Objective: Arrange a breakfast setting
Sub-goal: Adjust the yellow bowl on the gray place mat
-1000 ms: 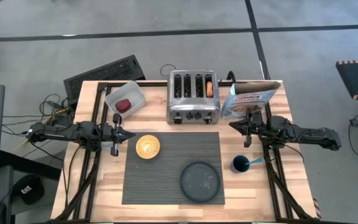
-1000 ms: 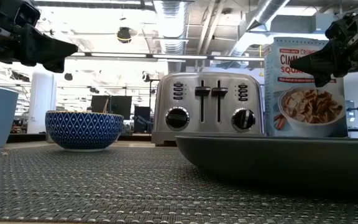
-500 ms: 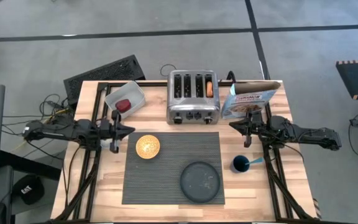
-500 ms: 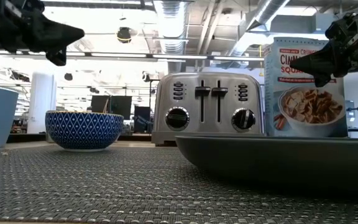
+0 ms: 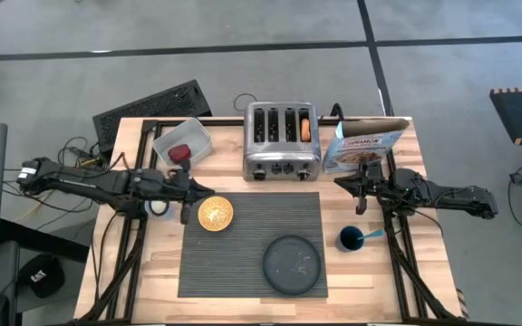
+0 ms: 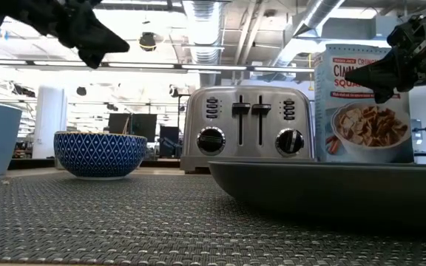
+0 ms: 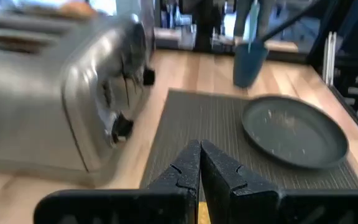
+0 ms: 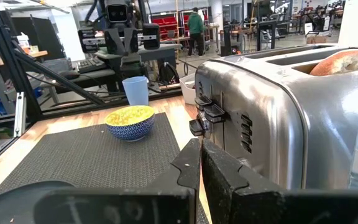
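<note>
The dark ribbed placemat (image 5: 252, 243) lies at the table's middle. The bowl (image 5: 216, 214), yellow inside and blue-patterned outside, stands on its far left corner, and the dark plate (image 5: 293, 264) on its near right part. The dark blue cup (image 5: 350, 238) with the blue-handled spoon (image 5: 370, 234) stands on the wood to the right of the mat. The red fruit (image 5: 181, 154) lies in a clear container (image 5: 181, 142). The bagel (image 5: 306, 129) sticks out of a slot of the toaster (image 5: 283, 140). My left gripper (image 5: 186, 190) is shut and empty, in the air just left of the bowl. My right gripper (image 5: 359, 190) is shut and empty, in front of the cereal box.
A light blue cup (image 5: 159, 206) stands on the wood left of the bowl, below my left arm. A cereal box (image 5: 365, 145) stands right of the toaster at the far edge. The placemat's middle and near left part lie bare.
My left gripper has gone toward the table's right edge and up, from beside the light blue cup to just left of the bowl, staying shut. My right arm has kept still.
</note>
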Controlling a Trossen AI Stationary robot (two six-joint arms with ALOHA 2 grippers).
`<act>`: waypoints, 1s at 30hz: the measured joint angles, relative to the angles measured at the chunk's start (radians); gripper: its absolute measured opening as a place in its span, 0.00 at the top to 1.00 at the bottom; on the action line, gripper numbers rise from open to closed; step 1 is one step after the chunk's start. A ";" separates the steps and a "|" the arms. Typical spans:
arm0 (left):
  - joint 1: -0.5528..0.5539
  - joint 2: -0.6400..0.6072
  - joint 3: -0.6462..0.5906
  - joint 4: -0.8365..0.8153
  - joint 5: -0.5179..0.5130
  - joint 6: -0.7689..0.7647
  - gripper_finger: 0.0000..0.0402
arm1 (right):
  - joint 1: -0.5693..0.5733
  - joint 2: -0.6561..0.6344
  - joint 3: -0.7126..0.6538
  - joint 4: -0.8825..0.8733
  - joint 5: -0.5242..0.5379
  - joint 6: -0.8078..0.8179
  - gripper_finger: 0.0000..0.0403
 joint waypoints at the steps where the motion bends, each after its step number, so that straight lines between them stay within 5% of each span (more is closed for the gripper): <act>1: 0.000 0.028 0.019 -0.007 0.010 -0.011 1.00 | 0.000 0.000 0.000 0.000 0.000 0.000 0.90; 10: 0.013 0.194 0.117 -0.094 -0.038 -0.039 0.98 | 0.000 0.000 0.000 0.000 0.000 0.000 0.90; 15: 0.056 0.262 0.182 -0.275 -0.079 -0.106 0.84 | 0.000 0.000 0.000 0.001 0.000 0.000 0.90; 22: 0.114 0.374 0.204 -0.410 -0.013 -0.194 0.60 | 0.000 0.000 0.000 0.005 0.000 0.000 0.90; 30: 0.122 0.488 0.204 -0.435 0.009 -0.219 0.55 | 0.000 0.000 0.000 0.005 0.000 0.000 0.90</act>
